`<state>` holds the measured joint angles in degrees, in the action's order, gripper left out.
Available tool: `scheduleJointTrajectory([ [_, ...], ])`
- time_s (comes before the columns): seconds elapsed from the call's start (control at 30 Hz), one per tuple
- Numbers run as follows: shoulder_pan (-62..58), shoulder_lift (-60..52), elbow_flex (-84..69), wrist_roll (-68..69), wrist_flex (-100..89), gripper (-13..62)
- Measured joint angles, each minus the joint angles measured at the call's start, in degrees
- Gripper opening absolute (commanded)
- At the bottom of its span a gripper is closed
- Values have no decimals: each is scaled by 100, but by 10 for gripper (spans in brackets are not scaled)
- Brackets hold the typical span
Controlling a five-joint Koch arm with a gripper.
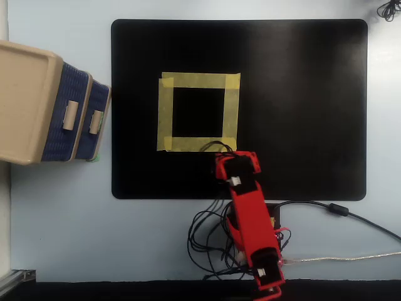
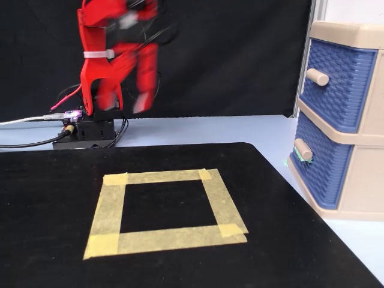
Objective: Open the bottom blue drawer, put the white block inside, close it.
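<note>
Covering most of the pale worktop (image 1: 56,207) is a black mat (image 1: 301,113). Cabinet (image 2: 354,120) with beige top sits off the mat's edge, left in the overhead view, right in the fixed view. Red arm (image 1: 250,219) folded upright over its base. Yellow tape square (image 2: 162,207) mid-mat. Bottom blue drawer (image 2: 315,171) pushed in flush, handle outward. Pincer (image 2: 126,99) motion-blurred, hanging downward; apart or together, cannot tell. White block not visible anywhere.

tool (image 2: 123,99): motion-blurred, jaws unreadable | arm (image 2: 96,36): top cut off
</note>
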<state>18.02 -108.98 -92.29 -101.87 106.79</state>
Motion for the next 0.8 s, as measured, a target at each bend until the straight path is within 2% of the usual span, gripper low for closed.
scheduleJointTrajectory([
  [0.1, -615, -1389, -2646, 984, -905, 339],
  [0.2, -879, -2232, -3990, 1380, -1696, 340],
  [0.27, -949, -2303, -4649, 1433, -1960, 342],
  [0.8, -1503, -2303, -4816, 1485, -1846, 345],
])
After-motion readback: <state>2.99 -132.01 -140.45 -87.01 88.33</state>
